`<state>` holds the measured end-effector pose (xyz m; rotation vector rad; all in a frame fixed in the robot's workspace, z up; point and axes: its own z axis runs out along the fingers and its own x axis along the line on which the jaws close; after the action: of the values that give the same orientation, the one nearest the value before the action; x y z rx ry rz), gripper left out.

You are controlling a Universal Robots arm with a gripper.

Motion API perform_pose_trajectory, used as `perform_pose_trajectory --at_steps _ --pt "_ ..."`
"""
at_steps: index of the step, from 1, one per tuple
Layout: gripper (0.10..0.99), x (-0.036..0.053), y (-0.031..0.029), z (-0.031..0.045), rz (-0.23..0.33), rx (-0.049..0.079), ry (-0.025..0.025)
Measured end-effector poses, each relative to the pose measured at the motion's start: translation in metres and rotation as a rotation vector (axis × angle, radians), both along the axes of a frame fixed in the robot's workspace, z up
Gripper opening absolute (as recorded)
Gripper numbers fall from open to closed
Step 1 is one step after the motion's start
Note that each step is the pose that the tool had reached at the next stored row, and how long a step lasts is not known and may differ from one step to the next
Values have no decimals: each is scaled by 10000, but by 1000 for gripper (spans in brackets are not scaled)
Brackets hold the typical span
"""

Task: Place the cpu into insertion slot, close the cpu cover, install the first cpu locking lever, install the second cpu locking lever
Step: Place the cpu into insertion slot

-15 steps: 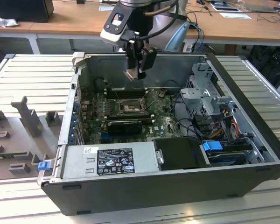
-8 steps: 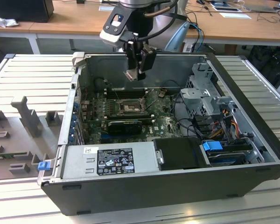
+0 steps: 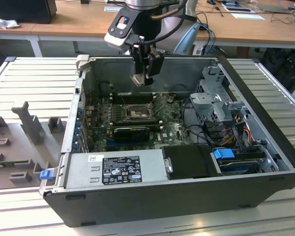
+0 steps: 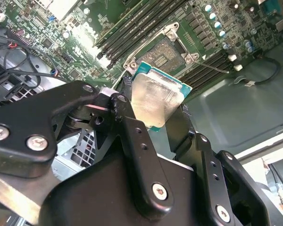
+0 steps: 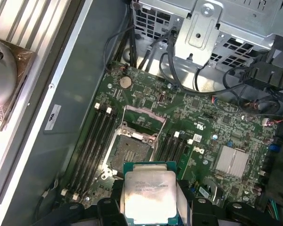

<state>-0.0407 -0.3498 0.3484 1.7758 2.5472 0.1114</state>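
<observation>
Silver-faced cpu (image 4: 155,96) is clamped by its edges between the black fingers (image 4: 132,136) of the tool (image 4: 154,109), green rim showing around the metal face. In the exterior view the tool hangs above the slot (image 3: 136,113), apart from it, inside the open case (image 3: 187,201) that lies on the ribbed bench (image 3: 34,78). In the first wrist view the cpu sits just beside the slot, whose grey centre lies bare. The cover (image 5: 145,108) stands swung up at the slot's far edge. Long memory slots (image 5: 92,150) flank the slot on both sides.
</observation>
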Motion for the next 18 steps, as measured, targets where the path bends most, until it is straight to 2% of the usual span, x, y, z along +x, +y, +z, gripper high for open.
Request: perform_pose_trajectory --at_steps 8,9,13,16,18 --pt "529 0 0 -32 -396 -1 0" --pt "529 0 0 -38 -835 1 -1" --pt "529 0 0 -58 -1994 -1 1" --pt "529 0 0 -89 -2380 -13 0" --pt "529 0 2 -116 -2423 -47 -4"
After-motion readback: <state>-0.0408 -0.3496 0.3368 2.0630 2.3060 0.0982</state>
